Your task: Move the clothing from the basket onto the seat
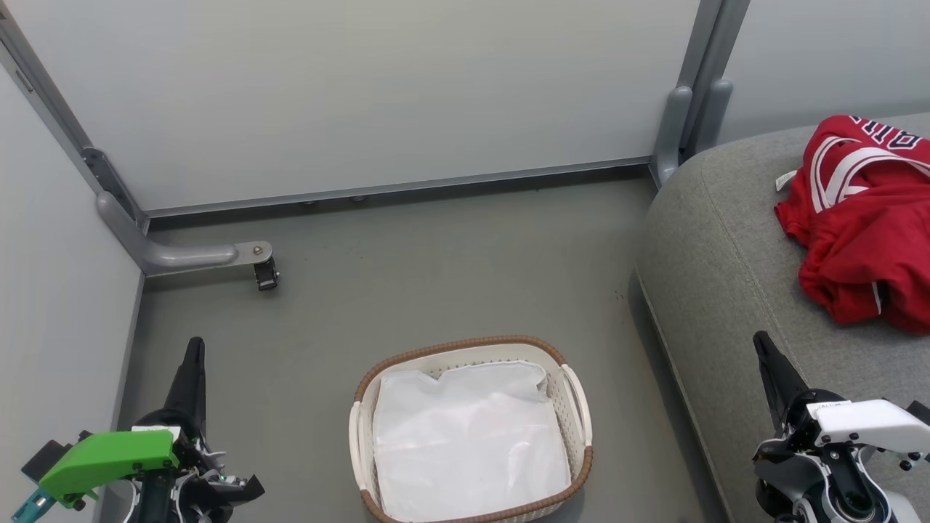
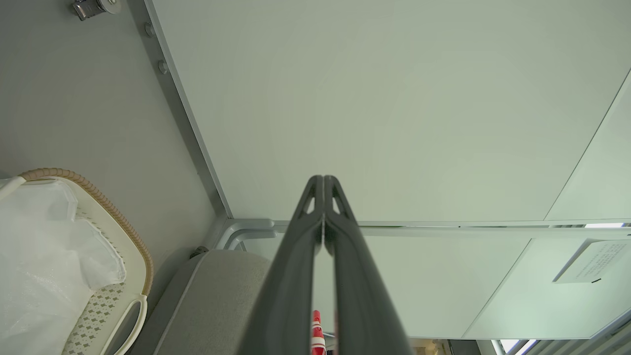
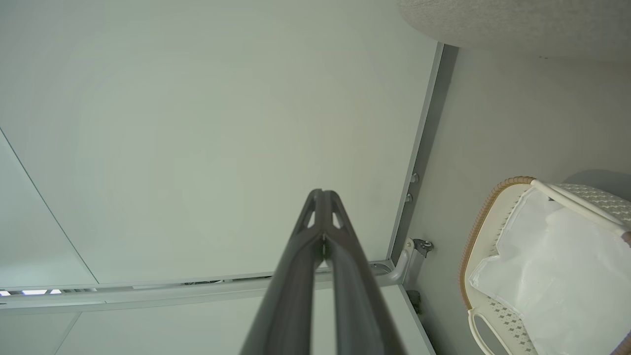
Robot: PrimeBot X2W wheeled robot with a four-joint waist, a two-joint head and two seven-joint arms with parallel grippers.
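The red clothing (image 1: 864, 218), with white stripe trim and lettering, lies bunched on the grey seat (image 1: 719, 269) at the right. A sliver of red clothing (image 2: 317, 337) shows between the left fingers in the left wrist view. The white basket (image 1: 579, 396) with a brown rim stands on the floor at bottom centre, holding only its white liner (image 1: 468, 443). My left gripper (image 1: 195, 347) is shut and empty, left of the basket. My right gripper (image 1: 760, 341) is shut and empty, over the seat's front edge. Both wrist views show closed fingers: left gripper (image 2: 323, 178), right gripper (image 3: 322, 192).
Pale partition panels (image 1: 363, 94) enclose the floor at the back and left. A grey metal foot with a caster (image 1: 265, 274) juts onto the floor at left. Another partition post (image 1: 686, 123) stands beside the seat's corner.
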